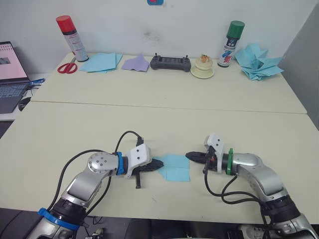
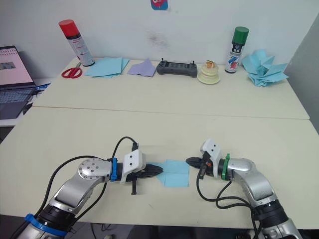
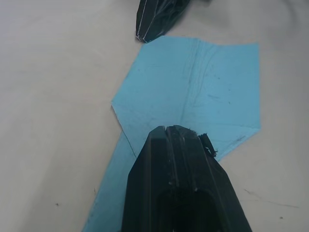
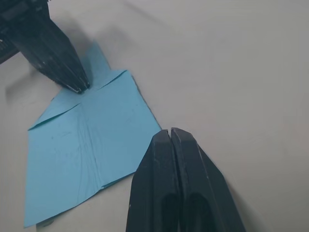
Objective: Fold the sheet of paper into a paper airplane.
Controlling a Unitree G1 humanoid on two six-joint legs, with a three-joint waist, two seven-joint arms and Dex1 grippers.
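Both grippers, left and right, are pressed together flanking the sheet of paper; spray-can label writing is unreadable.

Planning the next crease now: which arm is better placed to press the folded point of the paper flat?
Left, probably. The left gripper, jaws shut, already rests on the folded point of the sheet of paper. The right gripper, also shut, sits at the opposite edge.
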